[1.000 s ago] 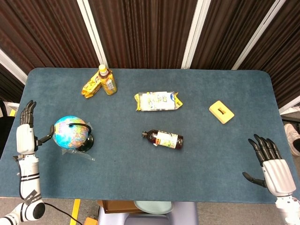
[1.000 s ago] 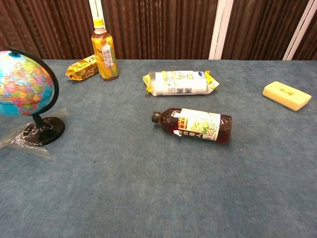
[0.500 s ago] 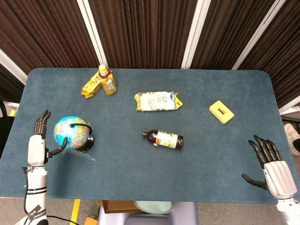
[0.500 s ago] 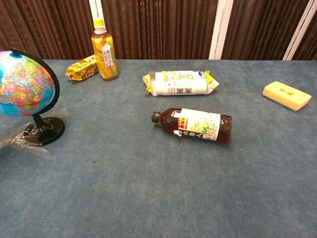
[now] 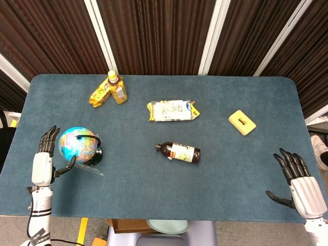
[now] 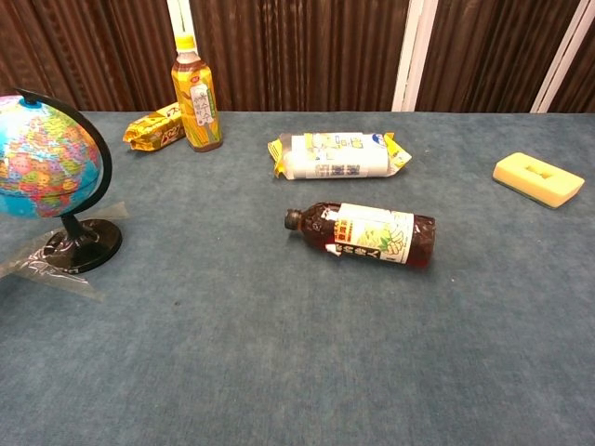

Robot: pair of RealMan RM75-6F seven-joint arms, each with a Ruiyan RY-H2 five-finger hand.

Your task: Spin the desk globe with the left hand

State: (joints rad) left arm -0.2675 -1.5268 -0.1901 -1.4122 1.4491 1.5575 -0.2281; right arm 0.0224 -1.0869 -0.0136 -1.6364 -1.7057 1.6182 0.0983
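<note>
Near the left edge of the blue felt surface (image 5: pixel 154 174), the round desk globe (image 5: pixel 77 144) stands on its black base over clear plastic film. Just beside it, the left hand (image 5: pixel 42 165) has its fingers apart, holding nothing. Likewise spread, the right hand (image 5: pixel 301 185) sits at the front right corner. Centrally, a dark bottle (image 6: pixel 361 234) lies on its side.
</note>
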